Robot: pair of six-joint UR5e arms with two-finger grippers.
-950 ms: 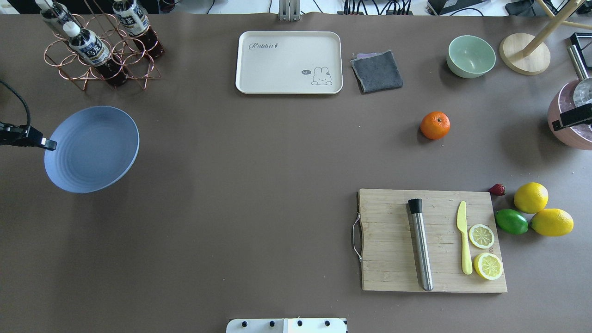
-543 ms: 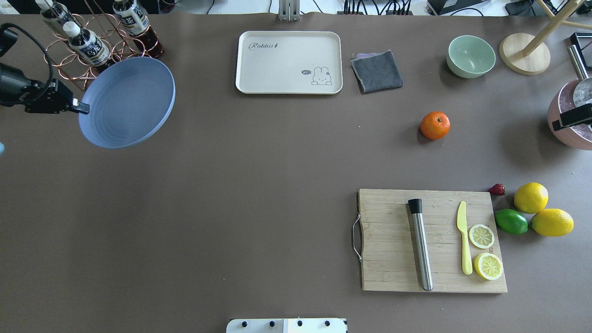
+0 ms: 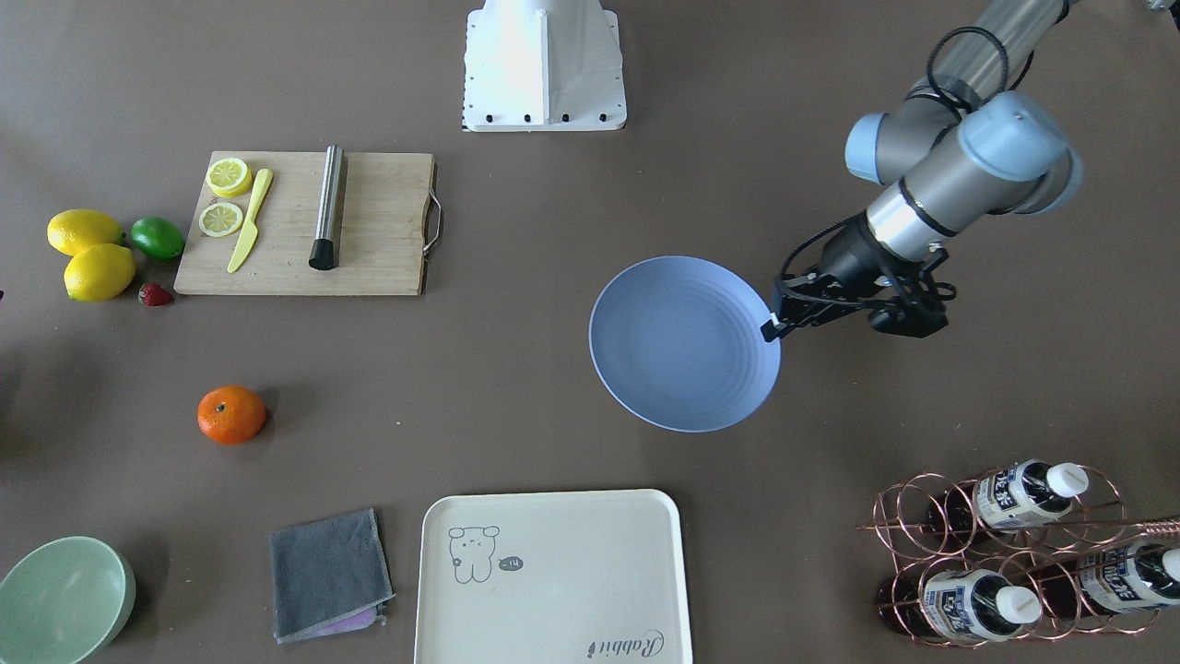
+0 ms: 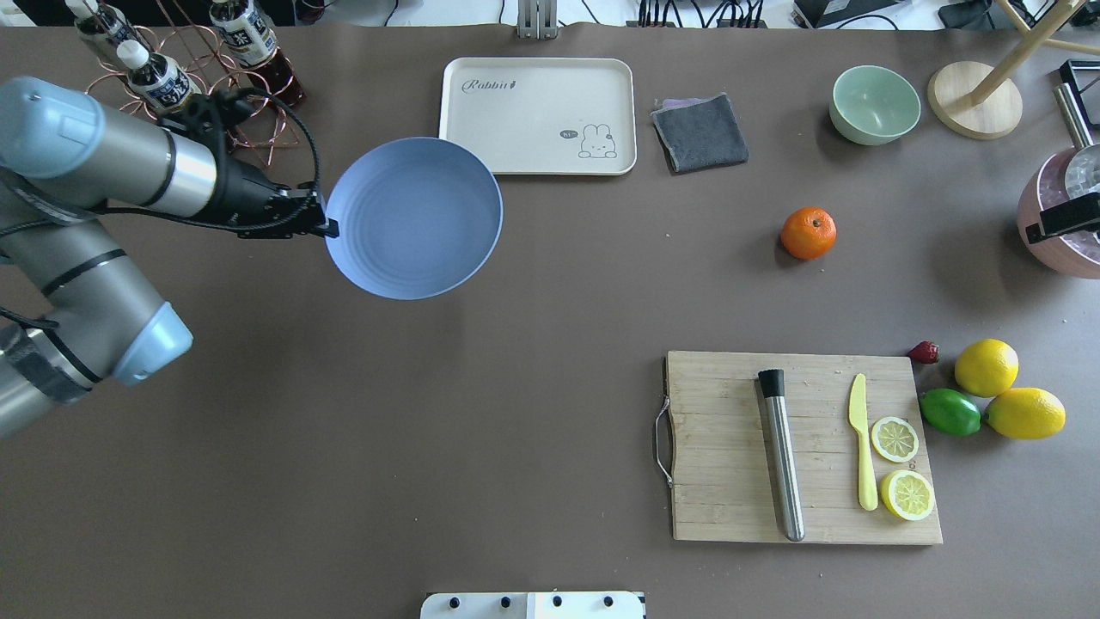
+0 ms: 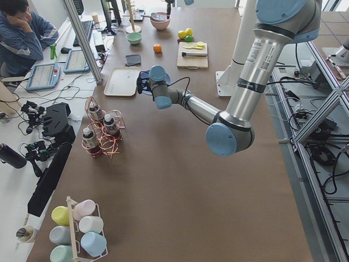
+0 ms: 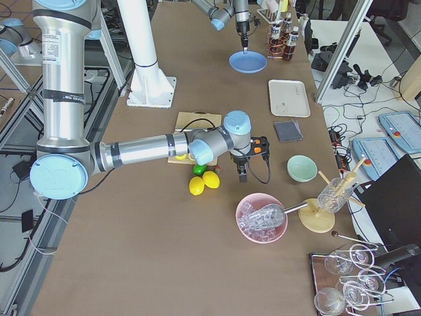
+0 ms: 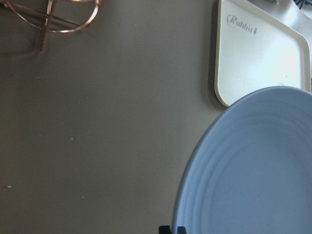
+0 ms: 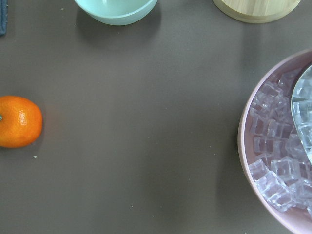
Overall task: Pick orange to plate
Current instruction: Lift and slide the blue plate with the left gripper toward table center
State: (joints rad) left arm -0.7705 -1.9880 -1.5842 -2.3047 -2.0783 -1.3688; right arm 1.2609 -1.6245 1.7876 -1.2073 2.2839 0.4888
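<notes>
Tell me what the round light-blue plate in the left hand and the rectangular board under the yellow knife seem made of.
Round light-blue plate: likely moulded plastic or melamine; matte, uniform colour, faint concentric ridges. Rectangular cutting board: wood or bamboo, matte; joined strips and grain show. Its wire handle looks metal.

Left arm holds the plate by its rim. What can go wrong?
1. The left gripper pinches the plate at one rim spot only; it may tilt or slip.
2. Plate edge sits close to the tray; could clip it.
3. The orange lies far off, round; may roll when grasped.
</notes>
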